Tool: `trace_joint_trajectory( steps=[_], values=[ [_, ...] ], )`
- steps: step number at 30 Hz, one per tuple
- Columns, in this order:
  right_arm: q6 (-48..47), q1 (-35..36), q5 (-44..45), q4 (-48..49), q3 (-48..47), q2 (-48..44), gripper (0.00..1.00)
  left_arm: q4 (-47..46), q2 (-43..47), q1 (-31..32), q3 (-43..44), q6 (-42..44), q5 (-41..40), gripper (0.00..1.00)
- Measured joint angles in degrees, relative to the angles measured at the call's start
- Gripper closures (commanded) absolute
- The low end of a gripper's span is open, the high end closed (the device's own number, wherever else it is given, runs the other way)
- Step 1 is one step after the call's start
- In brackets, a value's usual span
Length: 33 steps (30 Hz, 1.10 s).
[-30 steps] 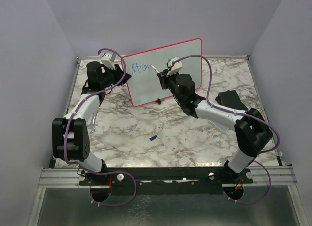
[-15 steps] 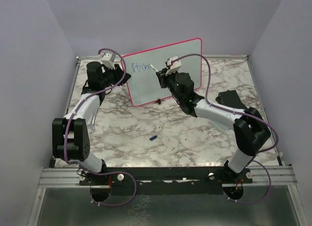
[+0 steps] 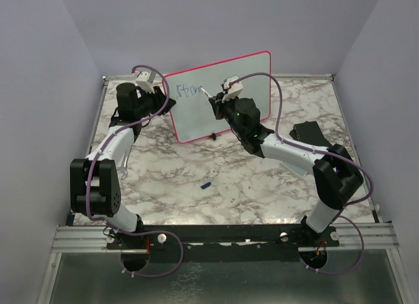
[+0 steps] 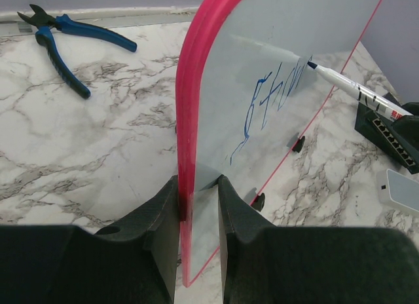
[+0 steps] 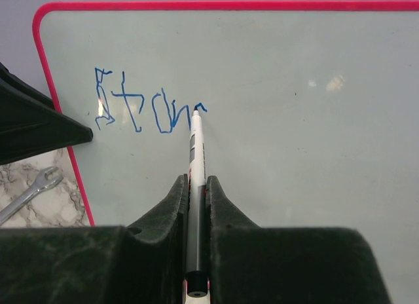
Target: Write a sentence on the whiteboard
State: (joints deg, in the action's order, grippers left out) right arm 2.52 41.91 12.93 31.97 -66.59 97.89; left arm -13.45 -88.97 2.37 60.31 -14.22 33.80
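1. As the marker (image 5: 196,137) tip moves right, the blue lettering (image 5: 134,111) grows to about "Ston" on the upright whiteboard (image 5: 294,153), upper left.
2. The right gripper (image 5: 194,186) pinches the marker; the left gripper (image 4: 198,186) clamps the board's edge.
3. Most words remain unwritten.

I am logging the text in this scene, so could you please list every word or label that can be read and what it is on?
"Ston", followed by one unfinished stroke: loose blue handwriting on the whiteboard.
Dark print on the barrel of the marker: too small to read.
No other text shows in any view.
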Motion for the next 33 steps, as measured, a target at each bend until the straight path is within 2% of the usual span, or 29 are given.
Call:
trace_joint_trajectory(
  steps=[33],
  values=[
    [-0.52, 0.02, 1.11, 0.7, 2.29, -0.09, 0.99, 0.02, 0.0, 0.02, 0.0, 0.17, -0.42, 0.87]
  ],
)
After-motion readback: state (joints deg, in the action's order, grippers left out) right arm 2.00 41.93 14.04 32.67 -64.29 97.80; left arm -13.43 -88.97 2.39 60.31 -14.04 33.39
